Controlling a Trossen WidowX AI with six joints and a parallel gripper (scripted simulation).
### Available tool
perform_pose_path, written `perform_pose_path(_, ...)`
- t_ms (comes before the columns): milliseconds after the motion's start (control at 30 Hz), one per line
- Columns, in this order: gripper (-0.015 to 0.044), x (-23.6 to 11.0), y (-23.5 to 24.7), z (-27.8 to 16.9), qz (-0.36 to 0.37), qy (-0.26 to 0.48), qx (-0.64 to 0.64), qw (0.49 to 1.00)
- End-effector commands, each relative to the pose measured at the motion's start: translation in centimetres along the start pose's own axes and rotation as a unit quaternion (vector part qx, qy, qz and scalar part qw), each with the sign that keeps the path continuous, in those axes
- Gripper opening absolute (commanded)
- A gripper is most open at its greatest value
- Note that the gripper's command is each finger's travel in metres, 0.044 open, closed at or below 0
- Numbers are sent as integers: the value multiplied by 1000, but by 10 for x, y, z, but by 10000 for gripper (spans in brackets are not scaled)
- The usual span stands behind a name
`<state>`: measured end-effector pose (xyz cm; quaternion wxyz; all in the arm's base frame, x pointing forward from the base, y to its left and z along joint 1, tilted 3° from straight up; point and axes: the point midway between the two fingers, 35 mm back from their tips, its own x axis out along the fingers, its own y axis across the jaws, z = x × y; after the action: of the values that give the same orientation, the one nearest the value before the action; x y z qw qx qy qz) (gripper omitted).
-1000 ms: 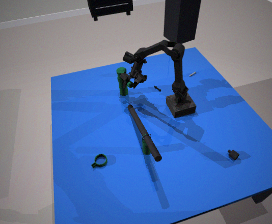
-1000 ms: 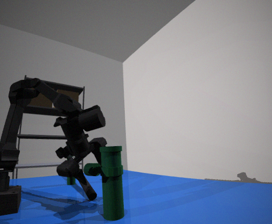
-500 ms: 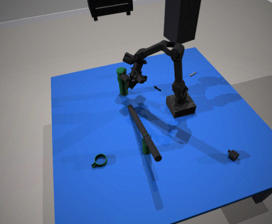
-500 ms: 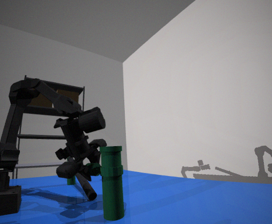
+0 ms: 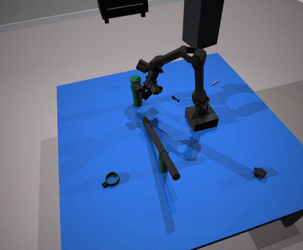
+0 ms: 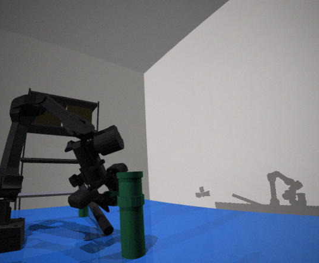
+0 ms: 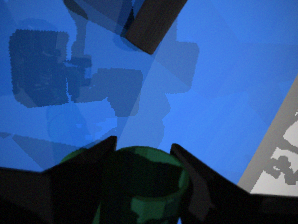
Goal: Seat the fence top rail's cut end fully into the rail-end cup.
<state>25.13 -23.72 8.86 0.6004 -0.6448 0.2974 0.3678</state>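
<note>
The big green post (image 5: 136, 98) (image 6: 131, 230) stands upright on the blue table (image 5: 99, 113), with its brace band (image 6: 131, 201) a little below the post cap. My gripper (image 5: 144, 93) (image 6: 104, 199) (image 7: 144, 145) is shut on the green rail-end cup (image 7: 145, 187) (image 6: 110, 194) that hangs on that band. The dark rail (image 5: 158, 143) (image 6: 101, 219) (image 7: 152, 25) passes through the loop cap on the small green post (image 5: 163, 165) (image 6: 83, 211). Its cut end rests low on the table in front of the big post, outside the cup.
A loose green band ring (image 5: 111, 179) lies at the front left. A small black fitting (image 5: 260, 172) lies at the right. A pale bolt (image 5: 214, 82) and a small dark bolt (image 5: 175, 98) lie near the arm's base (image 5: 201, 117).
</note>
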Motion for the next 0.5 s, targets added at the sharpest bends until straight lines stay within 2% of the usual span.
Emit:
perform_pose_path(0,0,1,-2,0,0,8,10,1000)
perform_pose_path(467,0,6,-11,-1,0,37,61,997)
